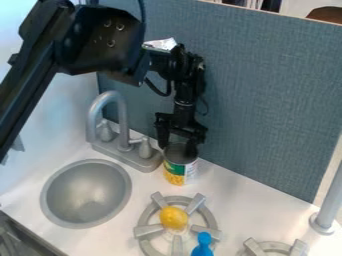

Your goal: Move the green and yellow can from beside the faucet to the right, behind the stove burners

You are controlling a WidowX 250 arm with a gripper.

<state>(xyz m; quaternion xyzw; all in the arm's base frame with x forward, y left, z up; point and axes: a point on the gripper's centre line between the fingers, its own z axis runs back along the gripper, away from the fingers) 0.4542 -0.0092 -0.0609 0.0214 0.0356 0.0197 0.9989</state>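
Right of the sink [86,193] and faucet [123,122], you have the can [179,172] upright on the desk [230,186], beyond the stove burner [210,217]. Your gripper [178,150] is at its top with the fingers spread; you can't tell whether they touch it. Expect stiff, smooth metal, probably light if empty, and a bit slippery. Take opposite walls just below the rim, squared up, so it doesn't twist or dent.
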